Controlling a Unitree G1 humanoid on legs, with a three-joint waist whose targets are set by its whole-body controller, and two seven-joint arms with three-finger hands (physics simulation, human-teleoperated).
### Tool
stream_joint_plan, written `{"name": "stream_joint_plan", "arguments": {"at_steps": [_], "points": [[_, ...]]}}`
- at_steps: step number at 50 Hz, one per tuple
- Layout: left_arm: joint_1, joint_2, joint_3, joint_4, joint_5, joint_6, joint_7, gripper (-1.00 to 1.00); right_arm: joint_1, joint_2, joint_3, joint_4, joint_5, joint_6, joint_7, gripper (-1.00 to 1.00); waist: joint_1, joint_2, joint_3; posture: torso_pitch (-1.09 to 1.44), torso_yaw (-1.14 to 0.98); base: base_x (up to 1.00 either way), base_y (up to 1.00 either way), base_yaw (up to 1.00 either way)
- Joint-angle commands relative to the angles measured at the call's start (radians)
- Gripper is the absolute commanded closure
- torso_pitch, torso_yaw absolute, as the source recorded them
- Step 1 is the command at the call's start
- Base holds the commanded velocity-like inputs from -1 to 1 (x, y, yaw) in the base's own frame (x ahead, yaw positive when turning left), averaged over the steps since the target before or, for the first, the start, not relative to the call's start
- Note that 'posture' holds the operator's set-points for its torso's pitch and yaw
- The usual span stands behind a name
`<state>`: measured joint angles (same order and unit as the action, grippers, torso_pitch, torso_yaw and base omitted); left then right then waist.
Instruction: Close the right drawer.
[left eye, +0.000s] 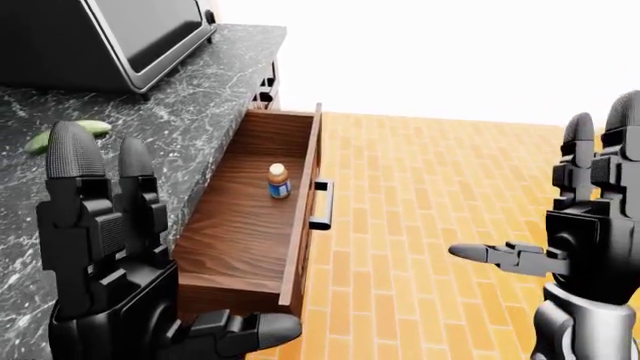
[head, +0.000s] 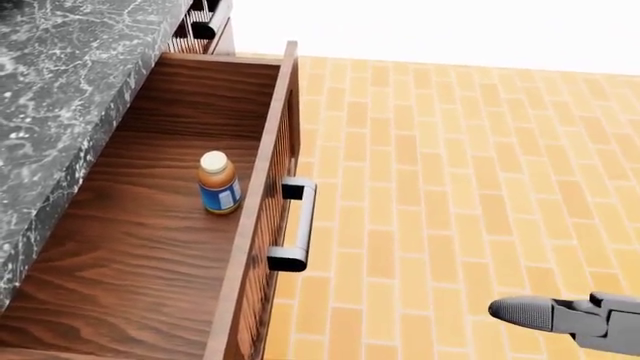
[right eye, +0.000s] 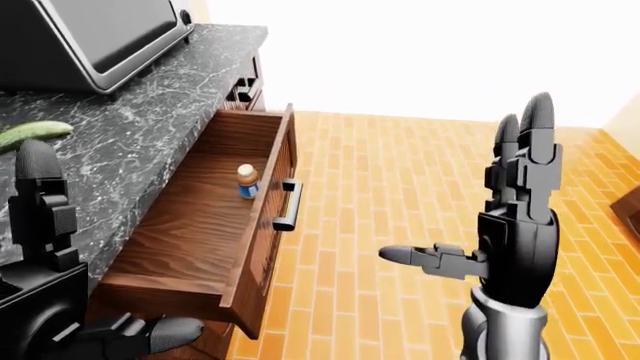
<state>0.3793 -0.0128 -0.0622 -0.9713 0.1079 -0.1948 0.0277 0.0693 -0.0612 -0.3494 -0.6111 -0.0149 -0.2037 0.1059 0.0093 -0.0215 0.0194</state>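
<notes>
My right robot hand (right eye: 500, 225) is open, fingers spread — I should press flat against the brown wooden drawer (head: 250, 247) front beside its silver bar handle (head: 297, 223).

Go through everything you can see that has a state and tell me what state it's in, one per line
drawer: pulled fully open, no hand touching it
drawer handle: free, not gripped
bottle: upright inside the drawer, cap on
left hand: open, fingers raised, empty
right hand: open, fingers raised, thumb out, empty
cucumber: lying on the countertop
microwave: door closed
</notes>
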Motion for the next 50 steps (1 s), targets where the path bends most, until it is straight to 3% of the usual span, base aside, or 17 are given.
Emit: {"name": "stream_joint_plan", "arguments": {"at_steps": [1,5,11,18,26,37,45,50], "points": [[-0.002,0.005,-0.015,-0.02,0.005,-0.032,0.006,-1.0,-0.012,-0.008,0.001,-0.029,-0.002,-0.026,-0.002,-1.0,-0.001,-0.001,-0.009,0.0,0.0,0.0,0.0,0.0],[-0.007,0.013,-0.015,-0.006,-0.022,-0.023,0.006,-1.0,-0.011,-0.008,0.004,-0.023,-0.001,-0.03,0.0,-1.0,0.0,0.001,-0.01,0.0,0.0,0.0,0.0,0.0],[0.036,0.062,-0.099,0.016,-0.153,-0.027,-0.045,-1.0,-0.012,-0.011,0.007,-0.016,0.001,-0.03,0.004,-1.0,0.0,0.004,-0.011,0.0,0.0,0.0,0.0,0.0],[0.026,0.081,-0.117,0.03,-0.229,0.026,-0.065,-1.0,-0.014,-0.011,0.016,-0.003,-0.004,-0.036,0.007,-1.0,-0.001,0.006,-0.011,0.0,0.0,0.0,0.0,0.0],[0.029,0.093,-0.132,0.029,-0.241,0.043,-0.069,-1.0,-0.016,-0.011,0.023,0.012,-0.009,-0.044,0.011,-1.0,-0.002,0.006,-0.011,0.0,0.0,0.0,0.0,0.0],[0.036,0.119,-0.197,0.092,-0.201,0.024,-0.068,-1.0,-0.014,-0.01,0.028,0.018,-0.006,-0.048,0.012,-1.0,-0.001,0.007,-0.011,0.0,0.0,0.0,0.0,0.0],[0.036,0.145,-0.243,0.126,-0.184,0.007,-0.05,-1.0,-0.016,-0.01,-0.009,0.0,0.003,-0.051,-0.02,-1.0,-0.001,0.006,-0.011,0.0,0.0,0.0,0.0,0.0],[0.001,0.131,-0.242,0.184,-0.141,0.027,-0.019,-1.0,-0.023,-0.016,-0.048,0.006,0.01,-0.051,-0.076,-1.0,0.0,0.005,-0.011,0.0,0.0,0.0,0.0,0.0]]}}
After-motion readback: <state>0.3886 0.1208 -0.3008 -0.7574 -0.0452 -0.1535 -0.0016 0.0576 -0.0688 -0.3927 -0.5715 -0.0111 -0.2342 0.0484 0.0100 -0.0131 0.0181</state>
